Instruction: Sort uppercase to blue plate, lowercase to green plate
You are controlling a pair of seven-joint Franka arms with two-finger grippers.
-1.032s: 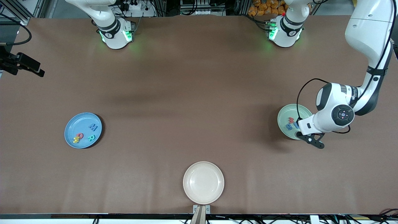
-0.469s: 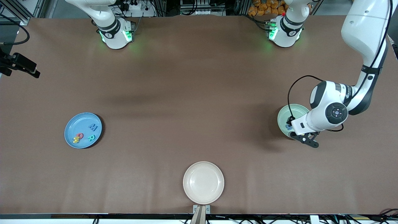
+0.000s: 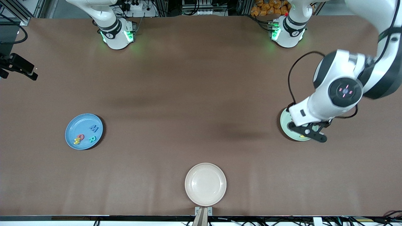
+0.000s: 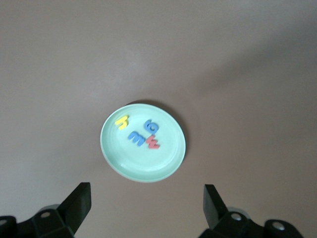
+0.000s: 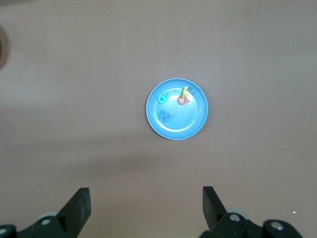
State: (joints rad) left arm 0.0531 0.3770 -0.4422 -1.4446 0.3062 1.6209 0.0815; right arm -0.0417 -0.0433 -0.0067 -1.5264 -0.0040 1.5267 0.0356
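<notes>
The green plate (image 4: 119, 163) holds a yellow hooked letter (image 4: 121, 120), a blue g (image 4: 152, 127), a red w (image 4: 154, 144) and a second small blue letter (image 4: 136, 138). My left gripper (image 4: 147, 208) hangs open and empty high over this plate. In the front view it (image 3: 308, 132) covers most of the plate (image 3: 285, 125). The blue plate (image 3: 71, 127) holds the blue W (image 3: 94, 128), red Q (image 3: 80, 137), yellow H (image 3: 76, 141) and teal R (image 3: 92, 139). My right gripper (image 5: 146, 208) is open and empty, high above the table, with the blue plate (image 5: 193, 124) far below.
A cream-white plate (image 3: 205, 184) with nothing in it sits at the table edge nearest the front camera, midway between the two arms' ends. A black part of the right arm's hand (image 3: 19, 66) shows at the edge of the front view.
My left arm has risen from low over the green plate to high above it, empty. The black part of the right hand has drifted slightly toward the view's edge.
</notes>
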